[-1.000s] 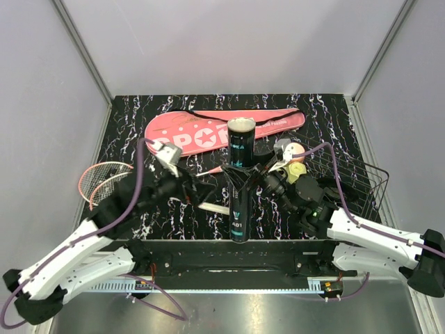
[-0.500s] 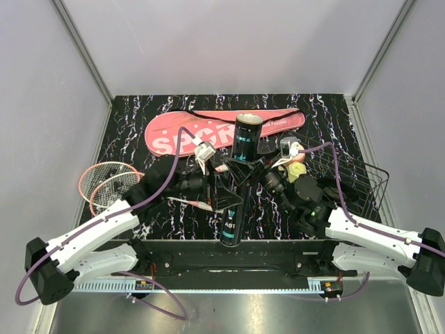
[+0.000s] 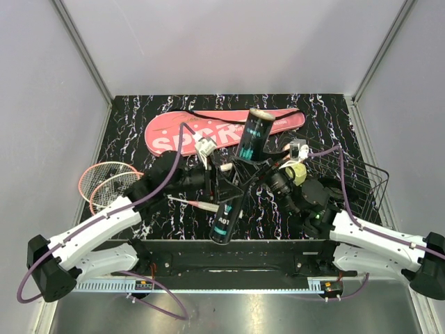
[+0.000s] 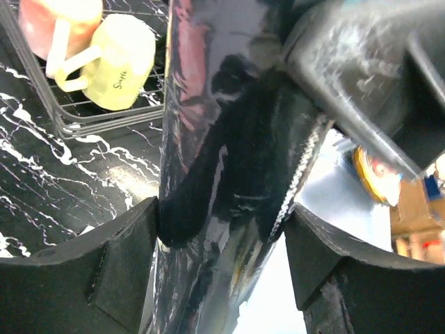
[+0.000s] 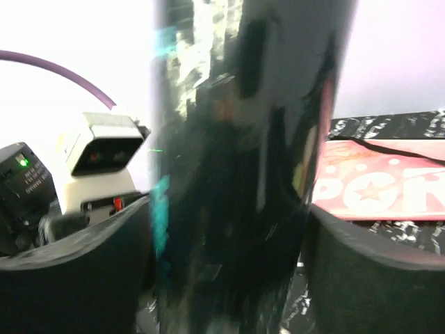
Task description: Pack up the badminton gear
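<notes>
Fingers (image 4: 76, 278) of the left gripper (image 4: 222, 257) are clamping the tube (image 3: 251, 139) – the right gripper (image 5: 229, 264) is releasing it. The tube is tilting, its top leaning away over the cover (image 3: 188, 137). Two racquets (image 3: 104, 184) are lying far left – a cup (image 4: 118, 62) is sitting in the basket (image 3: 365, 181).
</notes>
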`<state>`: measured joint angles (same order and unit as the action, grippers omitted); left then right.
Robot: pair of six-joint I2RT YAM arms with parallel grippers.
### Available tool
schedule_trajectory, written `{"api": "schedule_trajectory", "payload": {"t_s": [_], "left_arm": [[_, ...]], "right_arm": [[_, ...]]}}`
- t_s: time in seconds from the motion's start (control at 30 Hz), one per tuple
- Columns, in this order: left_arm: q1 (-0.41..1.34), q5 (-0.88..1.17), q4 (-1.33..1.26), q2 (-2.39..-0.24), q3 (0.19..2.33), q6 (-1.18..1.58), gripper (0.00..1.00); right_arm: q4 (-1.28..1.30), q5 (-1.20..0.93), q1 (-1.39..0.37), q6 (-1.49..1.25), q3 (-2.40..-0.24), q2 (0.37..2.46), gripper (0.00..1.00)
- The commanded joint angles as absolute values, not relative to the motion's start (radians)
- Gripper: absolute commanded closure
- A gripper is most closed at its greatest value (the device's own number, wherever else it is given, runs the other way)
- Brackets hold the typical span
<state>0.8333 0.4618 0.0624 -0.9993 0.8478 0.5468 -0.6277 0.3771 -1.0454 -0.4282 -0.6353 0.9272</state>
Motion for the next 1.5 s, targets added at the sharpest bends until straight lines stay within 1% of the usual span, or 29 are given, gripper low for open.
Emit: {"api": "schedule_trajectory", "payload": {"t_s": [0.0, 0.03, 0.07, 0.1, 0.13, 0.2, 0.3, 0.33, 0.37, 0.4, 0.47, 0.5, 0.53, 0.57, 0.6, 0.63, 0.7, 0.73, 0.8, 0.83, 0.87, 0.93, 0.97, 1.07, 1.17, 1.27, 1.37, 1.43, 1.47], "left_arm": [[0.703, 0.325, 0.072, -1.000, 0.905, 0.667, 0.46], [0.681, 0.304, 0.089, -1.000, 0.910, 0.695, 0.46], [0.661, 0.284, 0.115, -1.003, 0.916, 0.707, 0.45], [0.610, 0.264, 0.180, -1.005, 0.931, 0.722, 0.44], [0.577, 0.230, 0.211, -1.008, 0.939, 0.745, 0.44], [0.480, 0.197, 0.262, -1.015, 0.940, 0.770, 0.43], [0.336, 0.141, 0.259, -1.037, 0.916, 0.876, 0.38], [0.298, 0.130, 0.244, -1.045, 0.905, 0.967, 0.38], [0.229, 0.136, 0.212, -1.064, 0.890, 1.012, 0.38], [0.203, 0.137, 0.096, -1.075, 0.847, 1.060, 0.37], [0.140, 0.089, -0.047, -1.130, 0.799, 1.217, 0.35], [0.121, 0.066, -0.189, -1.158, 0.758, 1.280, 0.35], [0.108, 0.030, -0.262, -1.226, 0.746, 1.396, 0.34], [0.083, 0.009, -0.331, -1.267, 0.739, 1.443, 0.34], [0.075, -0.003, -0.454, -1.311, 0.750, 1.477, 0.34], [0.068, -0.085, -0.500, -1.400, 0.768, 1.529, 0.35], [0.060, -0.158, -0.583, -1.486, 0.846, 1.574, 0.35], [0.060, -0.232, -0.615, -1.573, 0.880, 1.575, 0.33], [0.058, -0.288, -0.623, -1.664, 1.017, 1.583, 0.31], [0.055, -0.308, -0.617, -1.760, 1.069, 1.597, 0.30], [0.043, -0.310, -0.600, -1.810, 1.174, 1.609, 0.29], [0.029, -0.308, -0.595, -1.953, 1.271, 1.646, 0.28], [0.015, -0.310, -0.582, -2.000, 1.357, 1.660, 0.27], [0.002, -0.319, -0.532, -2.159, 1.506, 1.741, 0.27], [0.002, -0.353, -0.502, -2.267, 1.615, 1.769, 0.26], [-0.021, -0.365, -0.491, -2.348, 1.704, 1.775, 0.22], [-0.021, -0.370, -0.463, -2.402, 1.771, 1.776, 0.14], [-0.025, -0.371, -0.454, -2.422, 1.789, 1.773, 0.02], [-0.028, -0.367, -0.466, -2.425, 1.786, 1.770, 0.01]], "right_arm": [[-0.548, 0.477, -1.049, -0.293, -0.672, 0.847, 0.03], [-0.476, 0.492, -1.051, -0.272, -0.684, 0.836, 0.00], [-0.441, 0.512, -1.051, -0.223, -0.687, 0.810, 0.00], [-0.407, 0.549, -1.049, -0.200, -0.687, 0.793, 0.00], [-0.347, 0.572, -1.051, -0.157, -0.681, 0.755, 0.00], [-0.308, 0.610, -1.049, -0.108, -0.663, 0.718, 0.00], [-0.265, 0.615, -1.049, -0.025, -0.626, 0.680, 0.00], [-0.229, 0.612, -1.051, -0.018, -0.623, 0.683, 0.00], [-0.209, 0.603, -1.049, -0.018, -0.626, 0.687, 0.00], [-0.190, 0.571, -1.051, -0.018, -0.626, 0.690, 0.00], [-0.176, 0.537, -1.049, -0.023, -0.608, 0.709, 0.00], [-0.182, 0.517, -1.051, -0.031, -0.598, 0.716, 0.00], [-0.196, 0.506, -1.049, -0.050, -0.583, 0.732, 0.00], [-0.196, 0.497, -1.049, -0.061, -0.581, 0.739, 0.00], [-0.196, 0.479, -1.049, -0.072, -0.580, 0.745, 0.00], [-0.195, 0.465, -1.049, -0.084, -0.581, 0.753, 0.00], [-0.201, 0.434, -1.051, -0.089, -0.572, 0.756, 0.00], [-0.201, 0.431, -1.049, -0.092, -0.569, 0.756, 0.00], [-0.199, 0.448, -1.051, -0.092, -0.557, 0.755, 0.00], [-0.196, 0.454, -1.051, -0.089, -0.554, 0.752, 0.00], [-0.190, 0.469, -1.049, -0.094, -0.554, 0.749, 0.00], [-0.151, 0.486, -1.049, -0.106, -0.561, 0.739, 0.00], [-0.137, 0.511, -1.049, -0.110, -0.564, 0.733, 0.00], [-0.104, 0.552, -1.051, -0.120, -0.560, 0.709, 0.00], [-0.103, 0.583, -1.048, -0.101, -0.552, 0.704, 0.00], [-0.094, 0.589, -1.048, -0.072, -0.568, 0.727, 0.00], [-0.094, 0.583, -1.048, -0.055, -0.587, 0.765, 0.00], [-0.100, 0.577, -1.049, -0.052, -0.600, 0.802, 0.00], [-0.101, 0.568, -1.048, -0.054, -0.606, 0.813, 0.00]]}}
